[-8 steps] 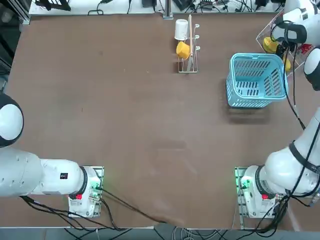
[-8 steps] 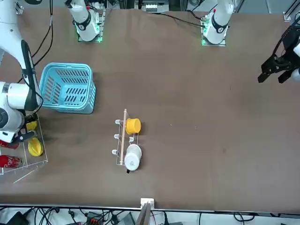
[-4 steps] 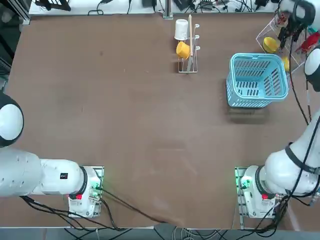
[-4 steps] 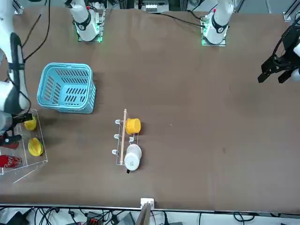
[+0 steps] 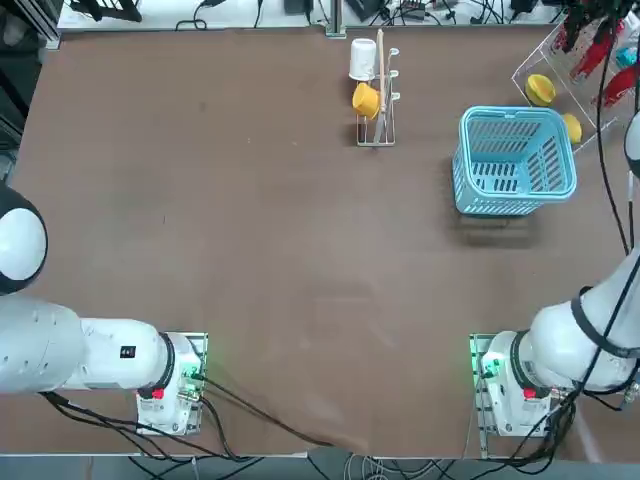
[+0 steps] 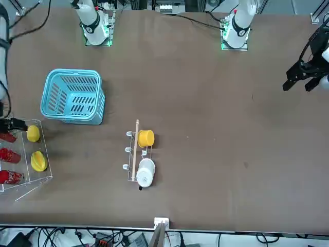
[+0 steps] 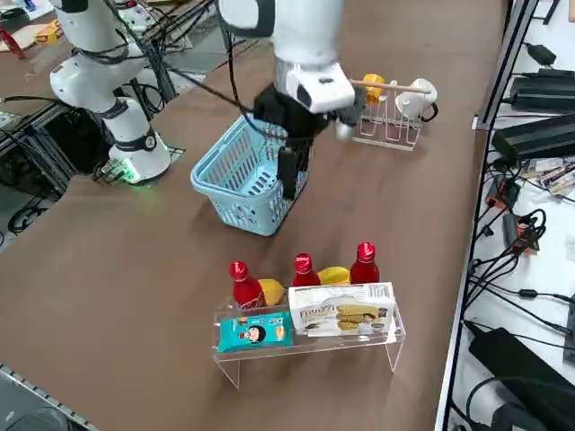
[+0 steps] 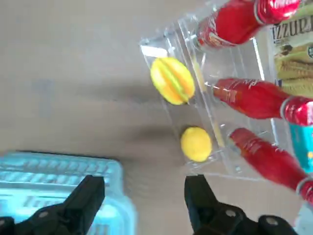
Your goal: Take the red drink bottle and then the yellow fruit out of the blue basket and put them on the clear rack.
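Gripper [image 8: 145,183] wide open, nothing held, with yellow lemon-like fruit [image 8: 196,144] and red-capped drink bottles [image 8: 269,161] past its fingertips on clear acrylic rack [image 8: 209,115], light-blue slotted basket [image 8: 115,177] just beside; low sideways retreat could clip basket rim or topple bottles.

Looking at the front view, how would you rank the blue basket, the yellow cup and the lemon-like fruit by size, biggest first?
1. Blue basket
2. Yellow cup
3. Lemon-like fruit, only slightly smaller than the cup in this view
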Robot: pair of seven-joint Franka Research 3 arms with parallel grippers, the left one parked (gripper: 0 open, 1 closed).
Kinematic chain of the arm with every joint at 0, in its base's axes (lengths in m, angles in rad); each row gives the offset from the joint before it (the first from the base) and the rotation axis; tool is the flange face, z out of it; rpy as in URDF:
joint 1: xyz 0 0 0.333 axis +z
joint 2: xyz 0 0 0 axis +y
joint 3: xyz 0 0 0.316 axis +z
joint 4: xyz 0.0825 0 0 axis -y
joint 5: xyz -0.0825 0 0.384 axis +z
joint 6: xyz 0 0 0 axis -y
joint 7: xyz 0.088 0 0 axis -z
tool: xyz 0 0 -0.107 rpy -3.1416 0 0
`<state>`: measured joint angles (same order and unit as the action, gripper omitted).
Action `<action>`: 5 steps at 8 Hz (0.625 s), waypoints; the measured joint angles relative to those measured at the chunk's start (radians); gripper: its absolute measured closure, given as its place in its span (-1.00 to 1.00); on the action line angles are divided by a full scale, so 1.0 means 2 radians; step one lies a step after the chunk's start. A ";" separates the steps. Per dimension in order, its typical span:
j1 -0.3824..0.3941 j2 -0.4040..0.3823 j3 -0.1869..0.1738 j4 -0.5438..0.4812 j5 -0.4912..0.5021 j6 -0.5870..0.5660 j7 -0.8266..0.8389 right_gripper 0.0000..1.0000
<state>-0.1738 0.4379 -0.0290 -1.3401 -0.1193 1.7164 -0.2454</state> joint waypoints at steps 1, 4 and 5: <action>0.019 -0.017 0.001 0.000 0.005 -0.012 0.031 -1.00; 0.043 -0.077 0.002 0.001 0.042 -0.075 0.053 -1.00; 0.044 -0.099 0.002 -0.002 0.049 -0.089 0.054 -1.00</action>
<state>-0.0859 0.2397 -0.0255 -1.3431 -0.0205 1.5377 -0.1381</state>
